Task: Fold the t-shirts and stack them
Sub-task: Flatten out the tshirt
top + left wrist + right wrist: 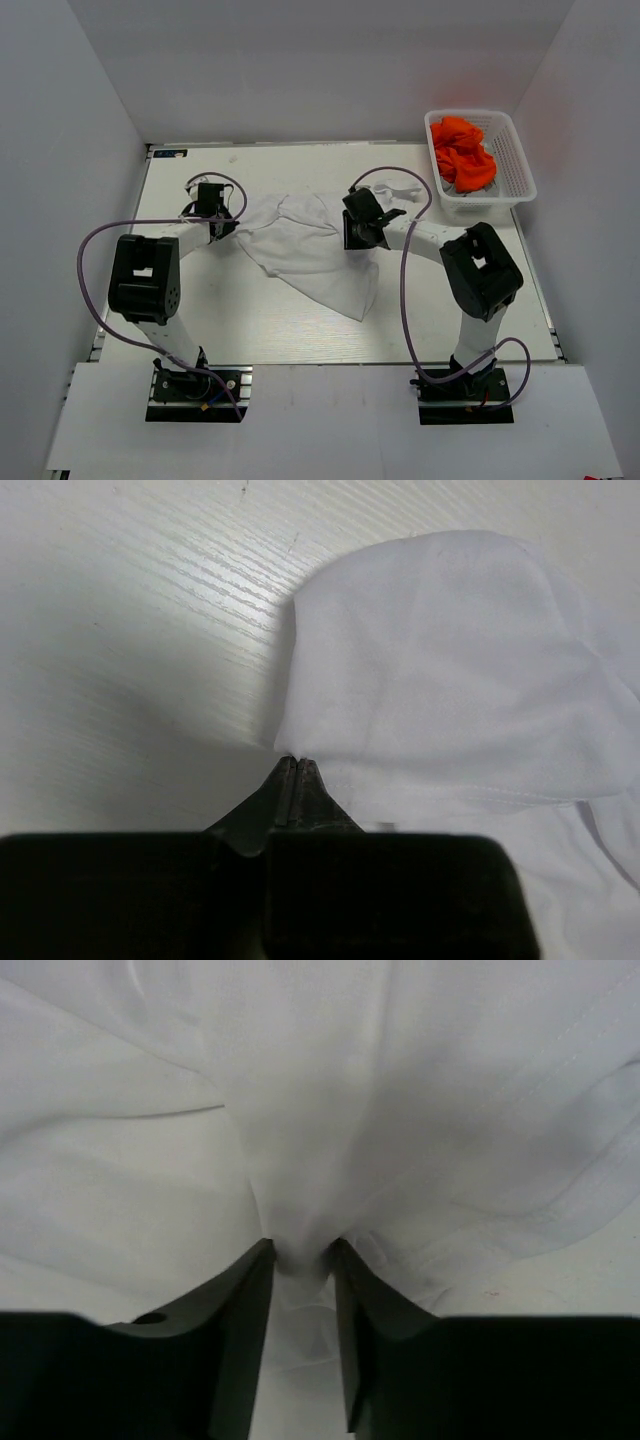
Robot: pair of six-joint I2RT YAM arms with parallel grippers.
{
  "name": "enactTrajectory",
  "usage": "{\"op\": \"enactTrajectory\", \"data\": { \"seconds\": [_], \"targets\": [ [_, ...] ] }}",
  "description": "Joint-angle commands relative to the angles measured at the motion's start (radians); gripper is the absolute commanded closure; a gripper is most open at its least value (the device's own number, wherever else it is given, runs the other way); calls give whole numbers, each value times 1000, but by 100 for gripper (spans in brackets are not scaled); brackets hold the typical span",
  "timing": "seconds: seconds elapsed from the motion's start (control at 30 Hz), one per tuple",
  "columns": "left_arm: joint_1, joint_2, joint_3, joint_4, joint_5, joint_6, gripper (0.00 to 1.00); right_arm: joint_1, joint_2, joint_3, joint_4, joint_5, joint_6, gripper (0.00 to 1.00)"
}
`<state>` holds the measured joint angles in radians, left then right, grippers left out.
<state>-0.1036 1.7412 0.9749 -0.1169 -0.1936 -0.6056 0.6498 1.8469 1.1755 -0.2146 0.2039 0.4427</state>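
Right now the white shirt (pixel 305 250) lies crumpled on the table (pixel 200 320). The left gripper (pixel 297 763) is squeezed shut on its very edge; the right gripper (pixel 303 1255) is closing on a thick fold. Pulling hard could slip that thin edge free.

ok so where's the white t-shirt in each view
top external: white t-shirt spread mid-table, between both arms.
left wrist: white t-shirt fills the right side, its edge pinched at the left jaws.
right wrist: white t-shirt fills nearly the whole frame, bunched between the right jaws.
shared landmark: the pale wood-grain table.
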Motion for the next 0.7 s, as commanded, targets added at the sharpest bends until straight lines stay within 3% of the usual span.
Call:
{"op": "enactTrajectory", "data": {
  "seconds": [0.0, 0.13, 0.4, 0.67],
  "targets": [
    [5, -77, -13, 28, 0, 12, 100, 1, 26, 61, 18, 32, 28, 66],
    [5, -111, -22, 39, 10, 12, 100, -2, 26, 69, 11, 64, 30, 100],
    [-4, -230, -31, 62, 31, 26, 100, -7, -214, 4, 44, 265, -30, 100],
    [-4, -376, -31, 80, 19, 44, 100, -41, -406, -14, 86, 327, -97, 100]
  ]
}}
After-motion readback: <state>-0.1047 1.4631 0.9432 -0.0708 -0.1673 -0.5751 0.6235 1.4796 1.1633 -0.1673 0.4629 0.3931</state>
